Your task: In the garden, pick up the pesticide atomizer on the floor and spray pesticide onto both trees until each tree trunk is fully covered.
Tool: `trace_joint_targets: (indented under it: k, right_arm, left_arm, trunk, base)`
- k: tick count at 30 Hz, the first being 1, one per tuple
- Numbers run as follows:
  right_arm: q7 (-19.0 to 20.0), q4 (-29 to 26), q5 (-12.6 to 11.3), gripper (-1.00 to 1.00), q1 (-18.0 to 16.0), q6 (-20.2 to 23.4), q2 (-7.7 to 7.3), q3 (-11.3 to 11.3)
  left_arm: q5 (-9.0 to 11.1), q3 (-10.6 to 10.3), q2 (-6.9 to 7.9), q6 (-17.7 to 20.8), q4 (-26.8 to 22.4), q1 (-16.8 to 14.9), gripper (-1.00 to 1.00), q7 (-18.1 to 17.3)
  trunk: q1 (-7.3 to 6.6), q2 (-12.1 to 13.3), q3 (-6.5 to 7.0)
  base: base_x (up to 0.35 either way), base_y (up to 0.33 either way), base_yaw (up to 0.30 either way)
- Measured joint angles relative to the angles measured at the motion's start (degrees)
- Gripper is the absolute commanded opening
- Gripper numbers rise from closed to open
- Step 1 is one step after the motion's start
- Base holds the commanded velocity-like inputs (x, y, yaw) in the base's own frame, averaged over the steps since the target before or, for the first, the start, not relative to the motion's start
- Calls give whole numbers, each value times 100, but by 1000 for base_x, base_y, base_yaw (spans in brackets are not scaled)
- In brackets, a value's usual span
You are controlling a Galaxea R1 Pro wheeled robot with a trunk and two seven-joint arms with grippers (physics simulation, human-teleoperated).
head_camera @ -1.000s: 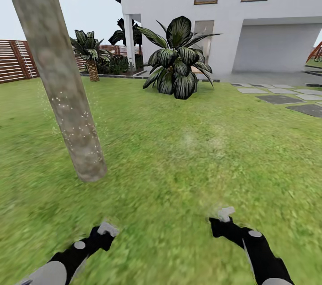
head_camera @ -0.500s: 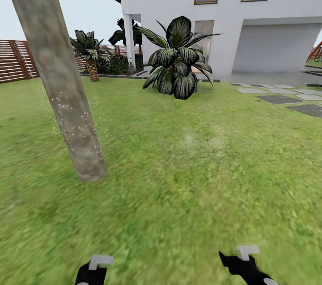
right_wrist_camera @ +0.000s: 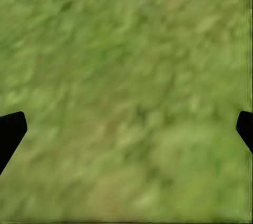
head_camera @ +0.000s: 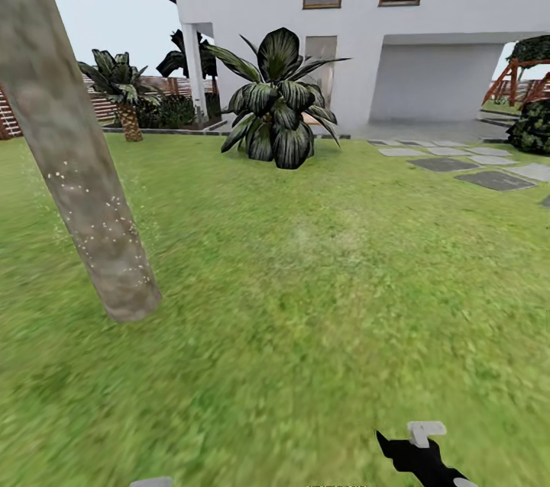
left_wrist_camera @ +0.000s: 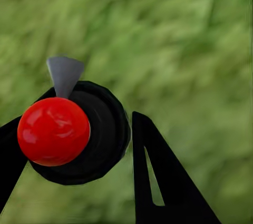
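We stand on the lawn [head_camera: 321, 304] of the garden, w/ 1 thick leaning tree trunk [head_camera: 72, 166] close at our left front. White specks of pesticide [head_camera: 92, 227] dot its lower and middle part, so we judge this trunk at least partly sprayed; whether it's fully covered we can't tell, since the upper trunk runs out of frame and the far side is hidden.

In the left wrist view the left pincer [left_wrist_camera: 79, 145] is clamped around the pesticide atomizer [left_wrist_camera: 74, 129]: a dark round body w/ a glossy red ball on top and a grey nozzle tip, held between the black fingers [left_wrist_camera: 163, 182] over grass. So pickup is done. In the head view just a grey sliver of the left pincer tip [head_camera: 151, 482] sits at the bottom edge.

The right pincer [head_camera: 424, 437] hangs low over the grass at bottom right; in the right wrist view its fingers [right_wrist_camera: 11, 129] stand wide apart w/ nothing between them but grass.

Ahead: a broad dark-leaved palm [head_camera: 275, 101] in front of the white house [head_camera: 428, 21], a short palm [head_camera: 122, 90] by the fence, stepping stones [head_camera: 496, 180] at right.

Left to do, as we judge it: find tree no. 2 and spray its trunk, approx. half the job, plus any touch-up here.
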Motion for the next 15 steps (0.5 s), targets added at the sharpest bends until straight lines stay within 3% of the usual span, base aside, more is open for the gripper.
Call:
trace_joint_targets:
  k: [9,15]
  right_arm:
    - [-10,12,0,100,0,-5,0,3]
    - [-19,40,-2,100,7,-10,-1,-3]
  left_arm:
    - [-2,-9,8,-61,5,9,-100,5]
    - [-4,-41,-4,-62,5,13,-100,-1]
  trunk:
    - [0,0,0]
    - [-1,0,0]
  base:
    - [10,13,-269]
    - [89,258,-270]
